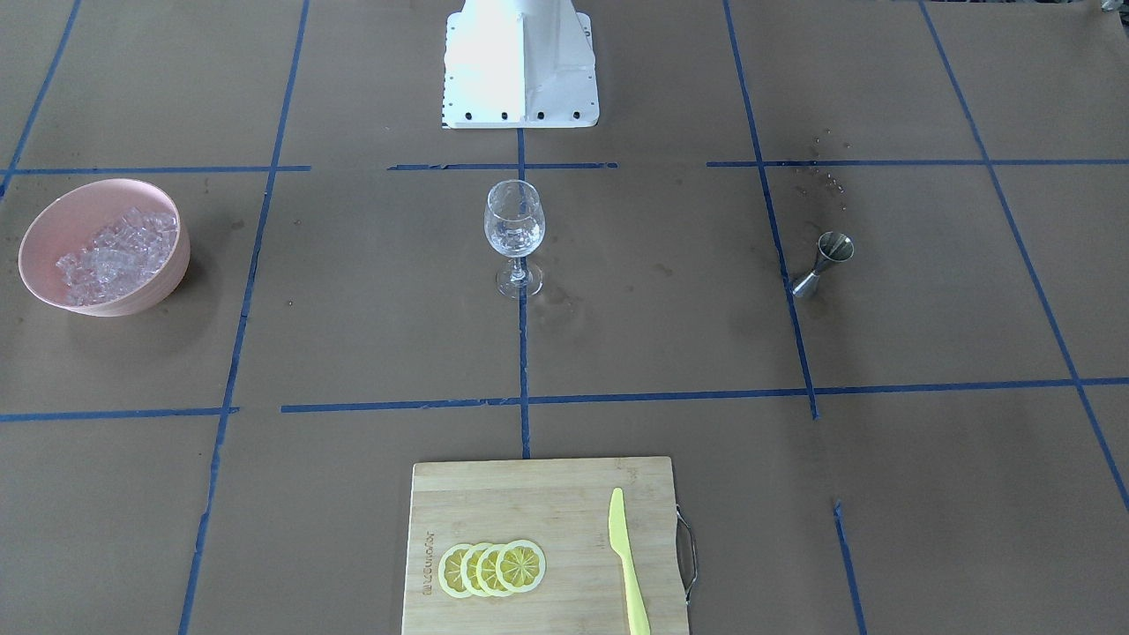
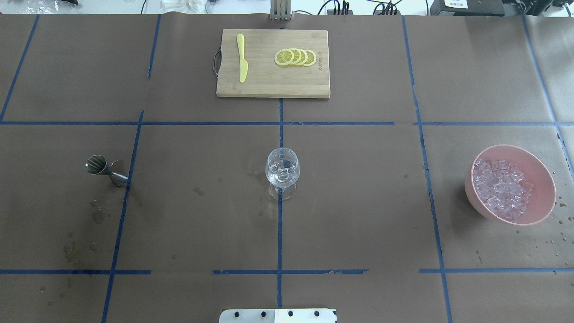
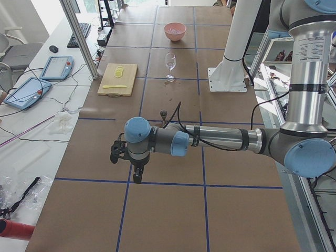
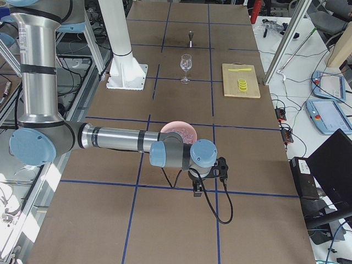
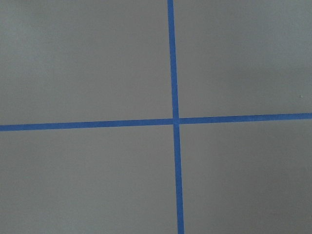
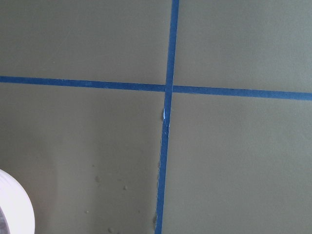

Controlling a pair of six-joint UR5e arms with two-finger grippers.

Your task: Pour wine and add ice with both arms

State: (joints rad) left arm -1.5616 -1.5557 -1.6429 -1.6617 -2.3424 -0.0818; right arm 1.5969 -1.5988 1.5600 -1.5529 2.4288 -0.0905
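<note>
In the front view the ice (image 1: pixel 115 251), a glittering heap of clear cubes, lies in a round pink bowl (image 1: pixel 145 295), well apart from the stemmed glass (image 1: pixel 514 231); a steel jigger (image 1: pixel 822 262) stands at the other side. In the side views the left gripper (image 3: pixel 137 178) and the right gripper (image 4: pixel 197 191) hang over matte brown paper (image 3: pixel 168 220), and their jaws are wide open. Both wrist views show this paper with crossed blue tape (image 5: pixel 174 73).

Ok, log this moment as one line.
left gripper: parked apart, open | right gripper: parked near pink bowl, open | ice: heaped in bowl | glass: upright, cubes inside
</note>
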